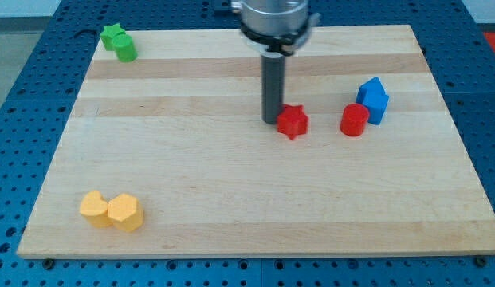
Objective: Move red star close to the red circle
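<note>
The red star (292, 122) lies on the wooden board right of centre. The red circle (354, 120) stands further to the view's right, a short gap away from the star. My tip (271, 121) rests on the board right against the star's left side. The rod rises straight up from there to the arm's head at the view's top.
A blue block (374, 99) touches the red circle's upper right. A green star (111, 35) and a green circle (126, 50) sit at the top left corner. A yellow block (93, 206) and a yellow hexagon (124, 212) sit at the bottom left. The board (231, 199) ends on a blue pegboard.
</note>
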